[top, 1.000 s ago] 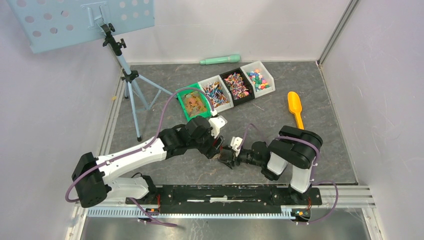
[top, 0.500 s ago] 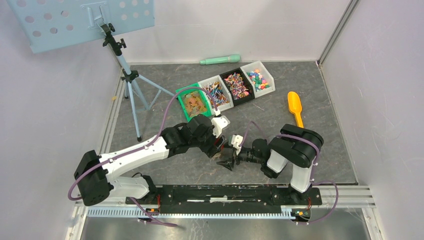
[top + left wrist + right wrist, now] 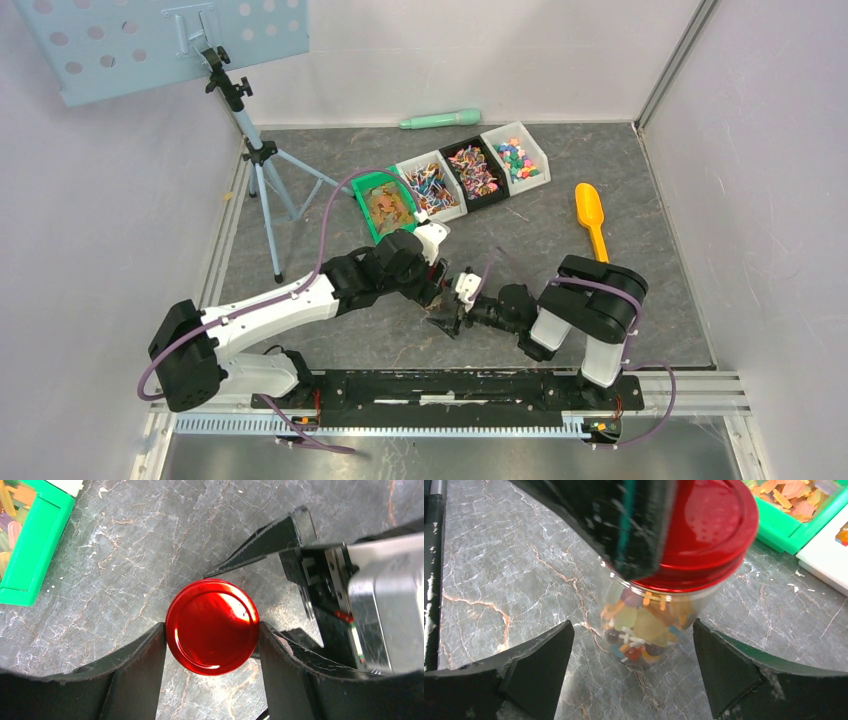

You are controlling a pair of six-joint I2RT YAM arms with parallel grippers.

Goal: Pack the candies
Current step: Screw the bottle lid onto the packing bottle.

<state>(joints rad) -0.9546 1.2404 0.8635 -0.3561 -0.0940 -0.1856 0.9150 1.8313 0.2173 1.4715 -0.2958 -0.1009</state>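
A clear jar of mixed candies is held above the grey mat, capped by a red lid. My left gripper is shut on the red lid from above, one finger on each side. My right gripper is open, its fingers on either side of the jar's base and apart from it. In the top view the two grippers meet at the mat's centre and hide the jar. More candies fill the bins at the back.
A green bin, a white bin, a black bin and another white bin stand in a row. A yellow scoop lies to the right, a mint cylinder at the back, a tripod at the left.
My right gripper has opened wider around the jar under my left gripper. The left gripper has shifted slightly and keeps its hold on the lid.
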